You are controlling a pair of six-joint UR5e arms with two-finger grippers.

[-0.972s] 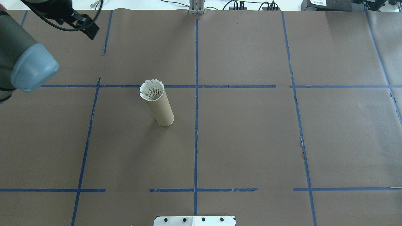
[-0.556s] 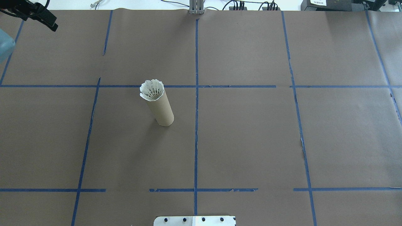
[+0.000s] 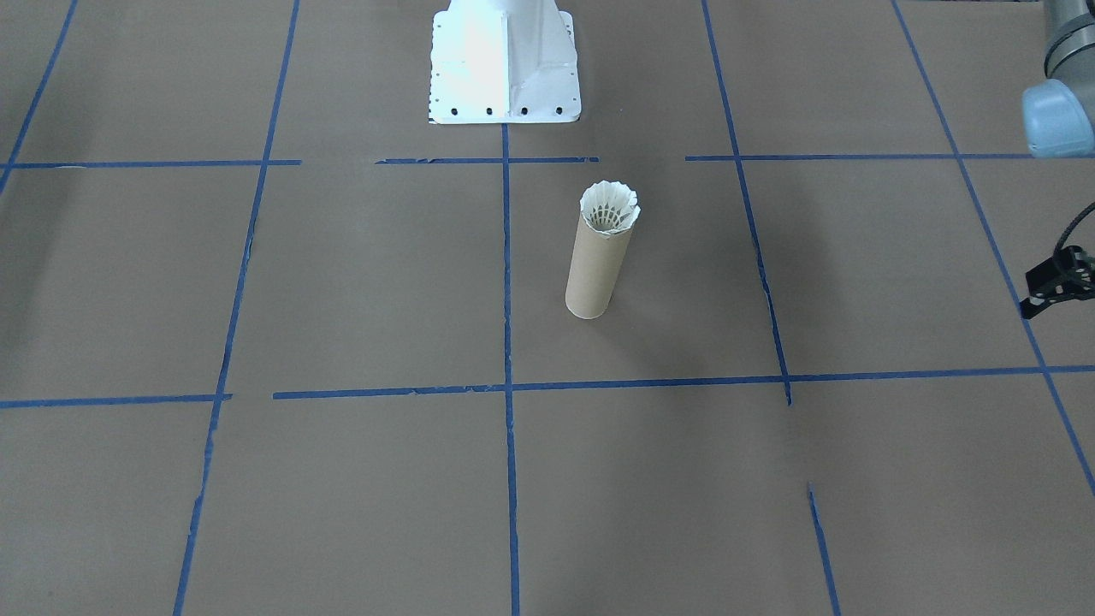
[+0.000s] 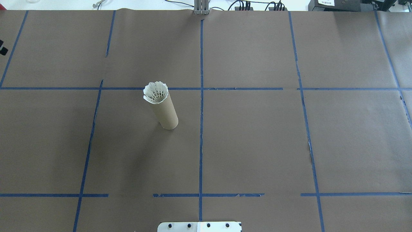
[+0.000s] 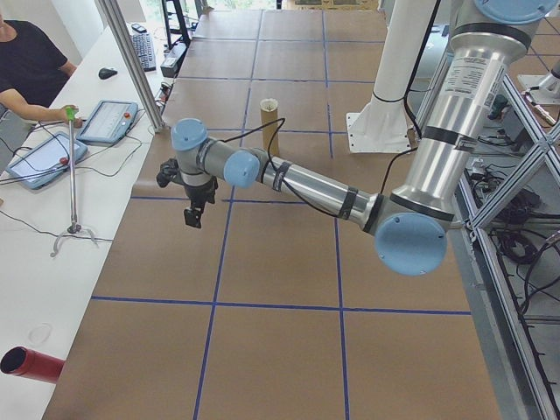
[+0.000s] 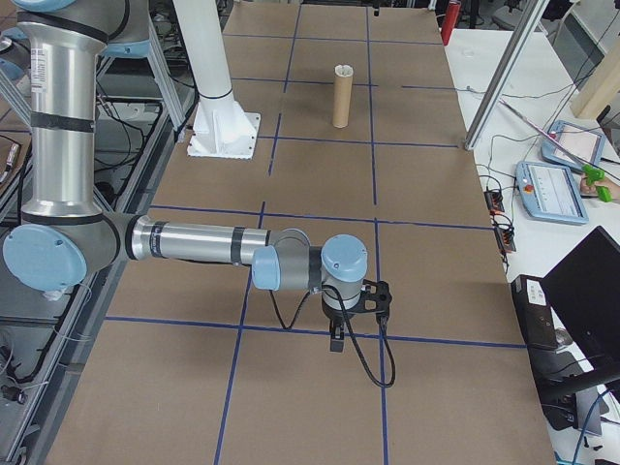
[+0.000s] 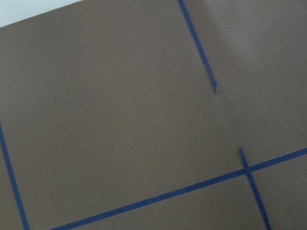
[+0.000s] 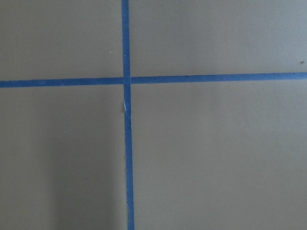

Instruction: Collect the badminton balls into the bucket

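Brown cardboard bucket (image 4: 164, 110) stands upright overhead, shuttlecock (image 4: 155, 92) seated in its mouth; only the left gripper's tip still shows in this view. Front-facing: a black bracket (image 3: 1057, 281) and part of a grey arm with a light-blue cap at the surface's (image 3: 342, 282) right edge. Side views: left end effector (image 5: 192, 214) and right end effector (image 6: 335, 342) hang over bare paper, their spread indiscernible.

Only one obstacle mid-surface (image 4: 257, 145): upright bucket (image 4: 165, 112), shuttlecock (image 4: 155, 92) seated in its top opening, feathers just above the rim. Open paper all round it, free approach from every side and from above. White robot base (image 3: 503, 60) stands at the robot-side edge. Left arm (image 5: 297, 184) hangs low over the left end, right arm (image 6: 213, 247) over the right end, both well apart from the bucket.
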